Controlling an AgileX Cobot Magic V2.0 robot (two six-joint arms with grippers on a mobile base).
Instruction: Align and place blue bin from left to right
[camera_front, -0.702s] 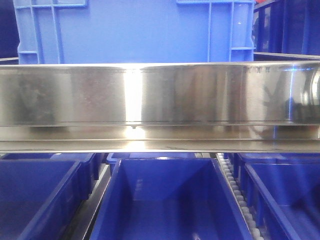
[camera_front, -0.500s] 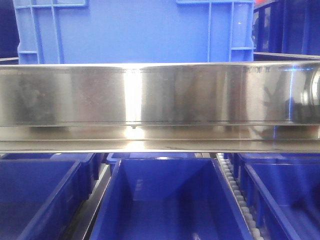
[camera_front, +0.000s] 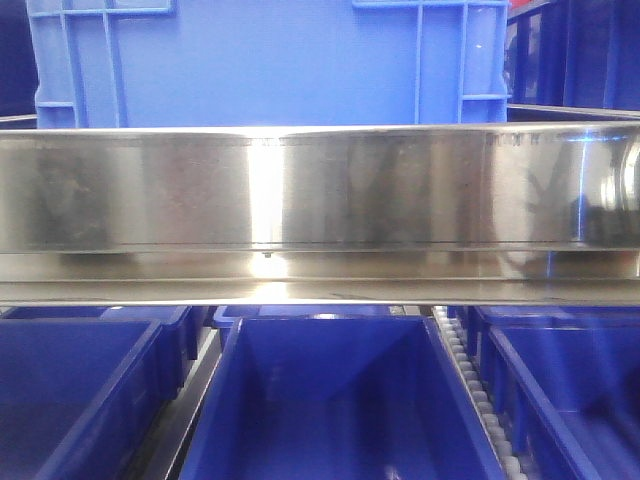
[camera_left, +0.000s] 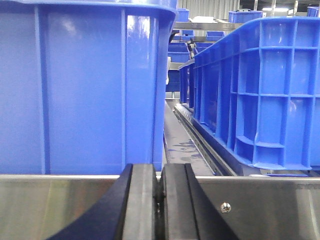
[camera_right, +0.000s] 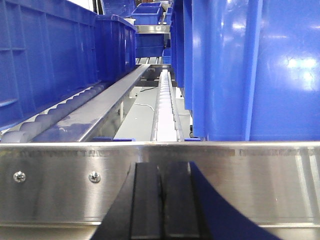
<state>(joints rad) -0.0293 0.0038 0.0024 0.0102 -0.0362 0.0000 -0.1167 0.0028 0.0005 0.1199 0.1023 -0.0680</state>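
I see a blue bin (camera_front: 270, 60) of smooth, glossy plastic with ribbed walls. The rail (camera_front: 320, 190) before it is brushed metal, shiny and smudged. On my left gripper (camera_left: 159, 172) and right gripper (camera_right: 161, 170) the fingers look matt black.

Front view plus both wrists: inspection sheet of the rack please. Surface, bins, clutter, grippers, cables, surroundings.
Surface: steel front rail across the upper shelf; roller track runs back behind it.
Job's things: light blue crate upright on the upper shelf, behind the rail.
Clutter: nothing seen.
Grippers: left gripper and right gripper, jaws shut, empty, in front of the rail.
Cables: what looks like a thin white cable below the track.
Surroundings: open dark blue bins on the lower level; more blue crates alongside.
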